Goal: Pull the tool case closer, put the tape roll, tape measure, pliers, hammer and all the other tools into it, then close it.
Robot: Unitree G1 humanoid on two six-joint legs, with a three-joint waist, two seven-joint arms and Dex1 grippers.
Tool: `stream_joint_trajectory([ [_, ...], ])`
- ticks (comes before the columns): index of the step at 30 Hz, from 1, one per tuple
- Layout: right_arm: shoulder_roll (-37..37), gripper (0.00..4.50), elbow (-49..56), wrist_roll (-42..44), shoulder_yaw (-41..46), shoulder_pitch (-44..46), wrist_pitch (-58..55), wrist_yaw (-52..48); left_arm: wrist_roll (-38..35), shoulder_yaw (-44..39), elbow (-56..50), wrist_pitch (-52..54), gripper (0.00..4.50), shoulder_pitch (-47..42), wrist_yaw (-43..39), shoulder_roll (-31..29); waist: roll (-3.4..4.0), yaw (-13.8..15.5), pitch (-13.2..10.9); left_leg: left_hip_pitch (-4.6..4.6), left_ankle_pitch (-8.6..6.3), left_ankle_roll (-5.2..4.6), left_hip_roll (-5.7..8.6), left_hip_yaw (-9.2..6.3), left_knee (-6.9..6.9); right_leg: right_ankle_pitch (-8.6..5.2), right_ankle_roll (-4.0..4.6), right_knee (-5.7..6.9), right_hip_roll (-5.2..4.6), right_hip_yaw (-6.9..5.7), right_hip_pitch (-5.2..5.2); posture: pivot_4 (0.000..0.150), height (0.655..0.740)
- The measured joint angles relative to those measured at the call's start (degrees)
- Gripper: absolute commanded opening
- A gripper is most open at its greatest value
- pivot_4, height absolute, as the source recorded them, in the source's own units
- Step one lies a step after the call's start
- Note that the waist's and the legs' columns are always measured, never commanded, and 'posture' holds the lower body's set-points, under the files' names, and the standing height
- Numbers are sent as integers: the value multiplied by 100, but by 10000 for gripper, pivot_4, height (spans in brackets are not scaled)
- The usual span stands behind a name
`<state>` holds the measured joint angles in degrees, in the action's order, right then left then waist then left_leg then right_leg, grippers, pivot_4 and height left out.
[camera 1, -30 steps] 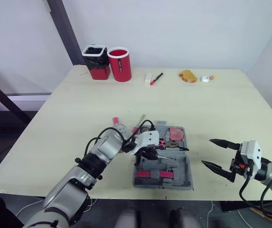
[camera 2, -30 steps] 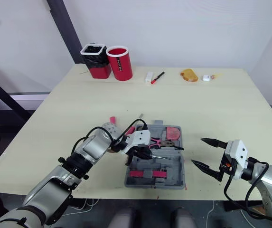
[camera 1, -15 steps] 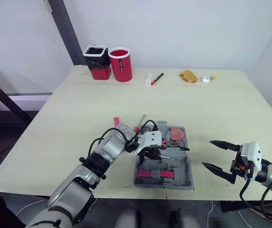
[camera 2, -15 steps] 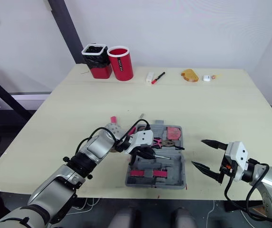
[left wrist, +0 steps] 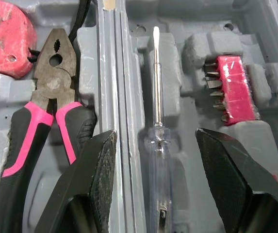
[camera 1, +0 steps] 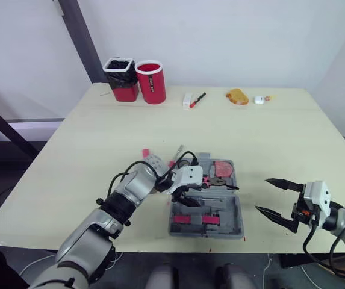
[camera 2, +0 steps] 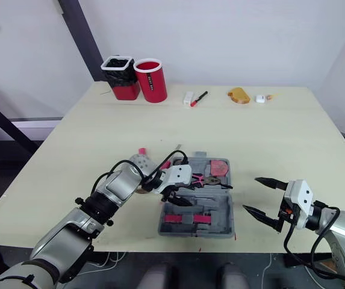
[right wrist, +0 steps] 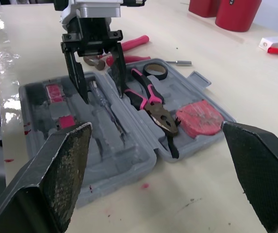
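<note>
Near the front edge of a pale desk (camera 1: 100, 132), a grey tool case (camera 1: 220, 220) lies open and flat. A moment earlier the left claw (left wrist: 154, 137) appeared to hold a clear-handled screwdriver (left wrist: 156, 97) above the case. Now that screwdriver lies in its moulded slot and the fingers have parted. They stand moderately open, one on each side of the handle, gripping nothing; whether they brush the tray cannot be told. So one more tool looks stowed.

Also in the case are pink-handled pliers (left wrist: 46, 97), a red bit holder (left wrist: 231, 87) and a black tape roll (right wrist: 155, 71). At least two pink-handled tools (right wrist: 129, 43) lie on the desk beside the case's far left corner. Packing is therefore probably unfinished, and the lid is not yet shut.

The right claw (camera 1: 264, 194) hovers to the right of the case, apart from it, spread wide and empty.
</note>
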<state>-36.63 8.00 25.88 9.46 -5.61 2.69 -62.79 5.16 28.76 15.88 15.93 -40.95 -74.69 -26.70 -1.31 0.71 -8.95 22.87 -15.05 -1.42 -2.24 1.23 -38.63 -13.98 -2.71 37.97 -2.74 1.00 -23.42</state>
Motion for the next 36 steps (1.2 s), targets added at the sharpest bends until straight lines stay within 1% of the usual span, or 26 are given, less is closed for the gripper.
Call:
stream_joint_trajectory([
  [8,4,45000,3,0,-30,10,-2,34,-117,-362,-86,-263,27667,-4,126,-136,0,-4,0,-1,0,0,0,0,0,0,0,0,0,0,0,1500,7371],
  [15,26,45000,8,0,-178,82,-28,76,-545,-790,231,-782,27667,16,213,0,0,-2,0,-1,0,0,0,0,0,0,0,0,0,0,0,1500,7371],
  [16,30,45000,8,1,-187,101,-39,78,-603,-828,325,-865,22518,27,192,16,0,-4,0,-1,0,0,0,0,0,0,0,1,0,0,0,1500,7371],
  [17,28,45000,9,8,-186,121,-56,82,-716,-876,461,-985,19562,59,133,27,0,-9,0,-2,0,0,0,1,0,0,0,1,0,0,0,1500,7371],
  [19,28,45000,9,15,-186,149,-79,82,-793,-926,666,-1173,9967,113,55,36,0,-12,0,-2,0,0,0,0,0,0,0,1,1,0,-1,1500,7371],
  [20,28,45000,8,26,-185,163,-94,83,-867,-969,827,-1310,6144,164,-9,46,0,-8,0,-1,0,0,0,0,0,0,0,1,1,-1,-1,1500,7371],
  [21,28,45000,9,31,-185,164,-103,82,-885,-991,899,-1366,854,190,-17,53,0,-5,0,-1,0,0,0,0,0,0,0,1,1,-1,-1,1500,7371],
  [22,28,45000,9,32,-185,165,-110,82,-904,-1015,993,-1417,257,195,-26,68,0,-3,0,-1,0,0,0,1,0,0,0,0,1,-1,-1,1500,7371],
  [27,28,45000,9,41,-185,167,-114,83,-992,-1047,1272,-1748,257,305,-154,197,0,6,0,0,0,0,0,2,0,0,0,-1,0,0,0,1500,7371],
  [36,19,45000,9,46,-184,170,-114,70,-861,-986,1739,-2159,257,449,-177,388,0,-5,0,-1,0,0,0,1,0,0,0,1,1,-1,0,1500,7371],
])
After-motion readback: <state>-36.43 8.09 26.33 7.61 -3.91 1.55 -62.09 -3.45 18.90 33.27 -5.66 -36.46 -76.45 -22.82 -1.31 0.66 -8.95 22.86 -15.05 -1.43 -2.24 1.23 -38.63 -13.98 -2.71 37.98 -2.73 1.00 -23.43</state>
